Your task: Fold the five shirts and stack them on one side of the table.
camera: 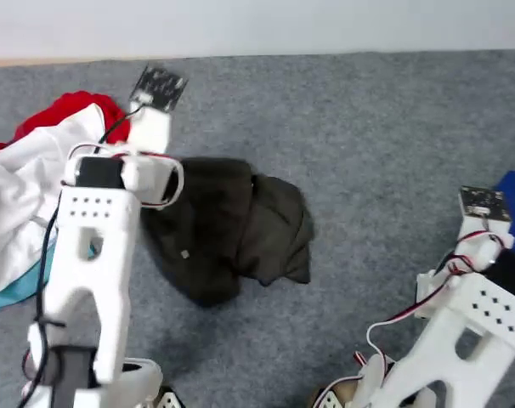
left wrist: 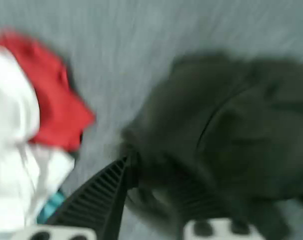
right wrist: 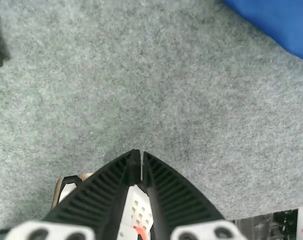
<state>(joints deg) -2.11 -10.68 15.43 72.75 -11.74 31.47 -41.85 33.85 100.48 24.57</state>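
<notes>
Dark shirt (camera: pixel 228 225) | against left tool (left wrist: pixel 136 167), grip unclear | right tool (right wrist: pixel 141 152) closed, apart

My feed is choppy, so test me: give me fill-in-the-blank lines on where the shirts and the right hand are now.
The right hand is ___ over the bare table.
The dark shirt lies in the ___ of the table.
The red shirt lies in the pile beside the ___ arm.
Missing words: shut; middle; left.
</notes>
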